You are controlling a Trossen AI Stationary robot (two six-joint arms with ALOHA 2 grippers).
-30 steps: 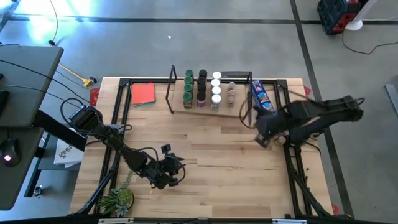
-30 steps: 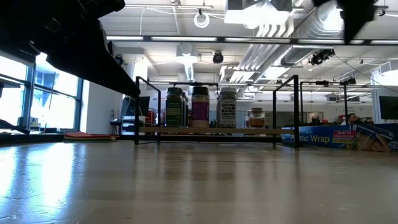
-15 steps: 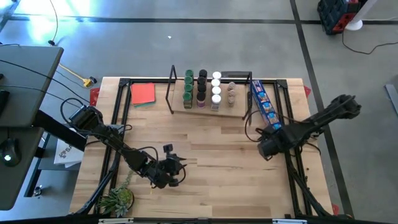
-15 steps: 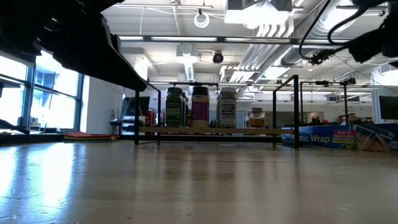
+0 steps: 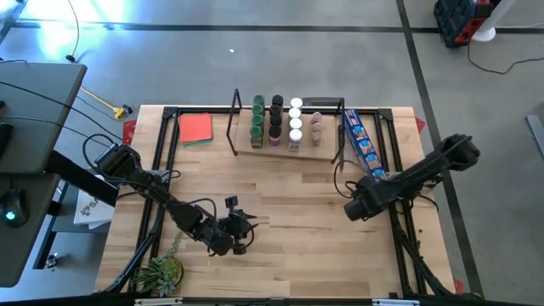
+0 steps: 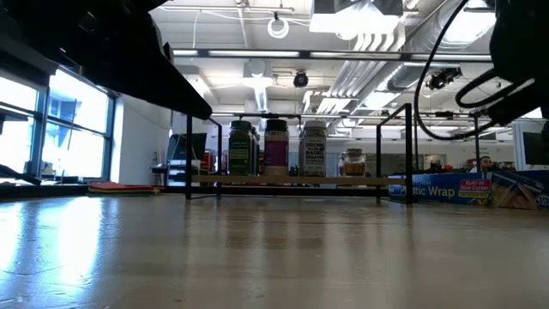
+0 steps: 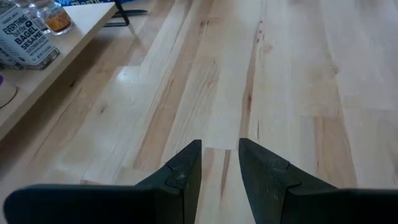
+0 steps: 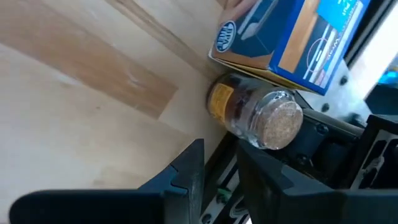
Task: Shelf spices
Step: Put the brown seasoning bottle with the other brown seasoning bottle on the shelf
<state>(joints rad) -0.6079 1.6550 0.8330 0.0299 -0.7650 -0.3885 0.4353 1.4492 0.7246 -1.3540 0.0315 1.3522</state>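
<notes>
- High view: the shelf (image 5: 285, 143) sits at upper centre of the frame with the spices (image 5: 275, 121) standing on it in rows. The blue packet (image 5: 362, 145) lies just right of it, and a red square (image 5: 195, 127) lies to its left. The right gripper (image 5: 357, 207) is at right of centre, low over the table (image 5: 289, 187), below the packet's near end. The left gripper (image 5: 240, 234) waits at lower centre-left, near a small plant (image 5: 160, 274) in the bottom left corner.
- Low view: the shelf (image 6: 296, 179) shows at centre with several spices (image 6: 276, 148) upright on its board, and the packet (image 6: 467, 190) at right. Only the left gripper's tips are visible here, at upper left.
- Left wrist view: the left gripper (image 7: 220, 163) has its fingers a narrow gap apart over bare wood, holding and touching nothing.
- Right wrist view: the right gripper (image 8: 219, 167) also shows only a slim gap between its fingers, and it holds nothing. A cork-lidded jar (image 8: 256, 115) stands upright just beyond the fingertips, against the packet (image 8: 292, 43) and close to the table's edge frame.
- Risk, as I judge it: the gap looks too narrow for the jar, so closing in without widening could nudge it. Being round and upright, it may tip toward the edge or against the packet.
</notes>
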